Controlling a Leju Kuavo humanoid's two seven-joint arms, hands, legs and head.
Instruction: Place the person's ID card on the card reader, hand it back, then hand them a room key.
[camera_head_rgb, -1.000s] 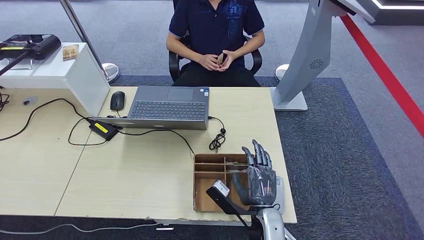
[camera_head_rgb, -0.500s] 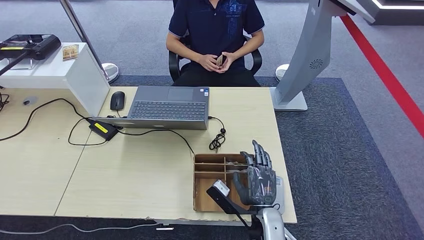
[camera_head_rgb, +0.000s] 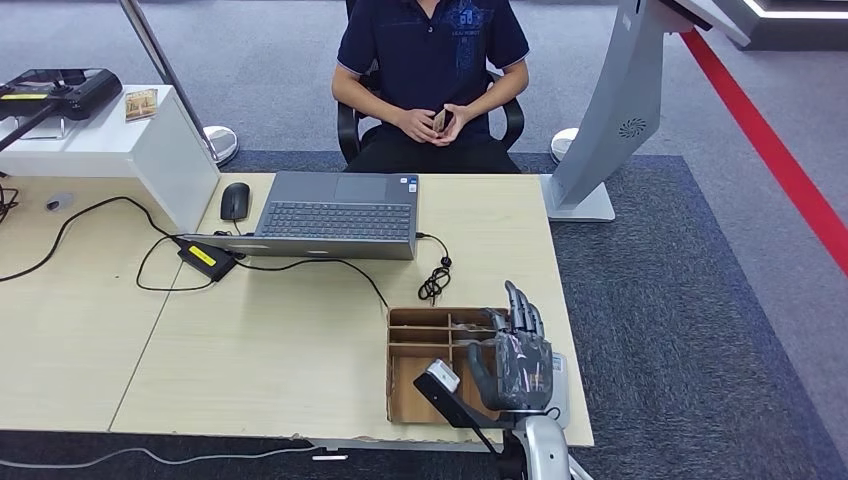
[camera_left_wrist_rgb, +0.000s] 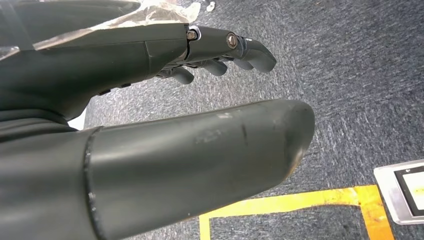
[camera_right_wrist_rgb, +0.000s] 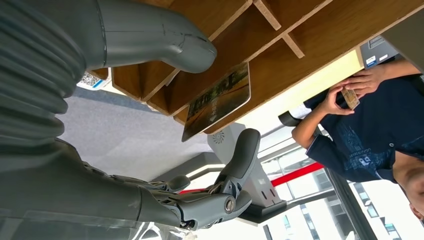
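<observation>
the right hand (camera_head_rgb: 520, 355) hangs over the near right corner of the table (camera_head_rgb: 280, 350), above the right side of a shallow cardboard tray (camera_head_rgb: 420, 345) split by thin partitions. its fingers are spread and reach forward, holding nothing. from the right wrist view the thumb (camera_right_wrist_rgb: 160, 42) and the fingers (camera_right_wrist_rgb: 235, 165) stand apart, and between them a card (camera_right_wrist_rgb: 217, 102) with a picture on its face lies in one of the tray's compartments, just beside the thumb but not gripped.

a person (camera_head_rgb: 432, 60) in a dark blue shirt sits on a chair across the table, both hands together at the lap, holding a small card (camera_head_rgb: 441, 118) between them; whether it is the id card i cannot tell from here.

an open laptop (camera_head_rgb: 338, 215) sits at the far side of the table with a mouse (camera_head_rgb: 234, 200) just beside it and black cables trailing toward the tray.

the left hand (camera_left_wrist_rgb: 150, 125) hangs over grey carpet, thumb and fingers apart, holding nothing.
</observation>
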